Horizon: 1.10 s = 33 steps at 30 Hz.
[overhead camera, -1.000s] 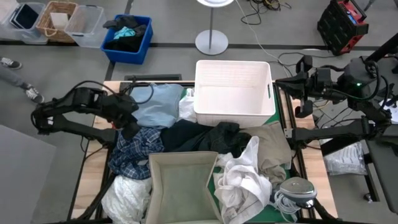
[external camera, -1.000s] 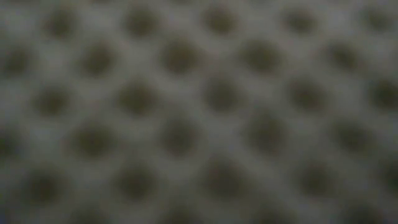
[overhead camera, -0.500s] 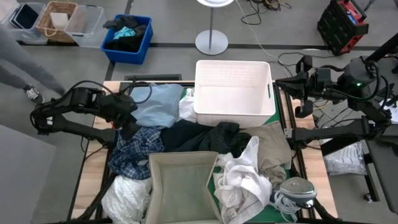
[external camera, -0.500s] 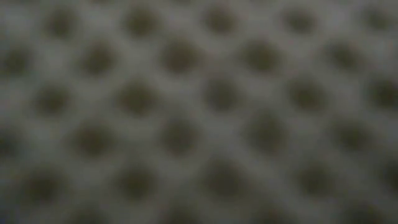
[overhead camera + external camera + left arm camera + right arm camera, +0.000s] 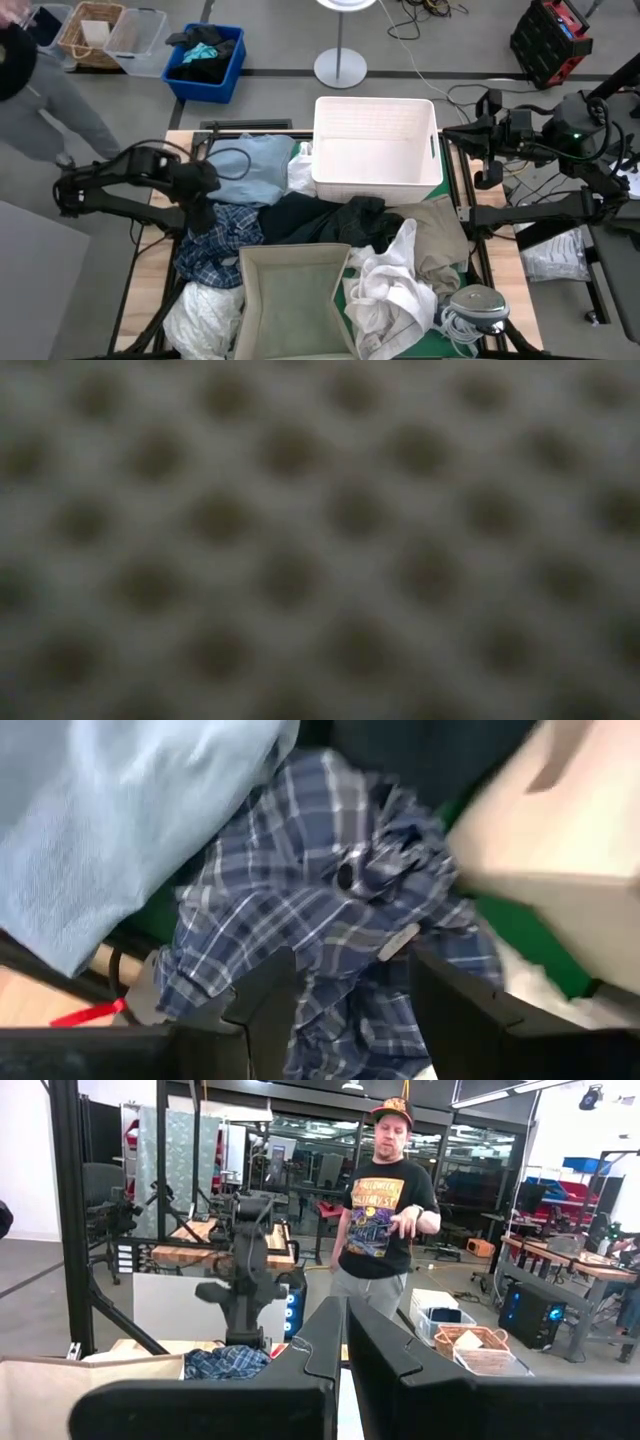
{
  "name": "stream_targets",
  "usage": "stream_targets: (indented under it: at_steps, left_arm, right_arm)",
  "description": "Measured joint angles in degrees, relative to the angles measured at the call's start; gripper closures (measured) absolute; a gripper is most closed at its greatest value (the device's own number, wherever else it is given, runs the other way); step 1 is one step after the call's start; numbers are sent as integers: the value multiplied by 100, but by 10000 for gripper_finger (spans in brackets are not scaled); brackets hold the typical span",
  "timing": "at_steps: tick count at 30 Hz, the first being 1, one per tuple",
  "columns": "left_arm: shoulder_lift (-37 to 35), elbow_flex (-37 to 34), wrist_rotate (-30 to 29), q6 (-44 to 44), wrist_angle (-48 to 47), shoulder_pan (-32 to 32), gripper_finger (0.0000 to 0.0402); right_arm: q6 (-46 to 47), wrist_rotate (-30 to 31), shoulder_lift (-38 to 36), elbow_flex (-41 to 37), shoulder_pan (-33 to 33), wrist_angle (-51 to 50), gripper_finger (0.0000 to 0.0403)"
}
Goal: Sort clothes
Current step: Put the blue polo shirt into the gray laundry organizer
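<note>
The clothes lie heaped on the table: a light blue shirt (image 5: 250,170), a blue plaid shirt (image 5: 215,245) (image 5: 330,890), a dark garment (image 5: 320,220), a khaki piece (image 5: 440,240) and white pieces (image 5: 395,285). My left gripper (image 5: 203,212) (image 5: 345,970) is open and points down over the plaid shirt's far part, with a crumpled fold of it between the fingers. My right gripper (image 5: 455,132) (image 5: 345,1315) is shut with nothing in it and waits beyond the table's right edge. A blurred mesh fills the low view. My left gripper comes at the plaid shirt's crumpled fold (image 5: 350,935) from above, one finger on either side of it. Whether the fingertips (image 5: 275,970) touch the cloth, I cannot tell. The shirt lies slack on the pile.
A white bin (image 5: 375,145) stands at the table's far middle and a beige bin (image 5: 295,300) at the near edge. A blue bin (image 5: 205,60) of dark fabrics stands on the floor beyond. A person (image 5: 40,90) walks at the far left.
My left gripper has gone toward the table's near edge, from the light blue shirt's edge to over the plaid shirt. A person has walked further into the high view at the far left.
</note>
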Motion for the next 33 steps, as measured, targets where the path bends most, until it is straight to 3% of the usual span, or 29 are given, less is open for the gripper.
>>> stream_targets:
  at_steps: [9, 15, 24, 33]
  left_arm:
    - [18, -797, -65, 712, 188, 0, 228]
    - [-253, -843, -475, 1661, 515, 0, 228]
    - [-433, -847, -802, 2336, 524, 0, 226]
    - [-307, -849, -822, 2433, 591, 0, 178]
  right_arm:
    - [0, 0, 2, -2, 0, 0, 390]
    - [2, -1, 2, -2, 0, -1, 390]
    - [2, -2, 2, -2, 0, 0, 390]
    - [2, -2, 2, -2, 1, -2, 390]
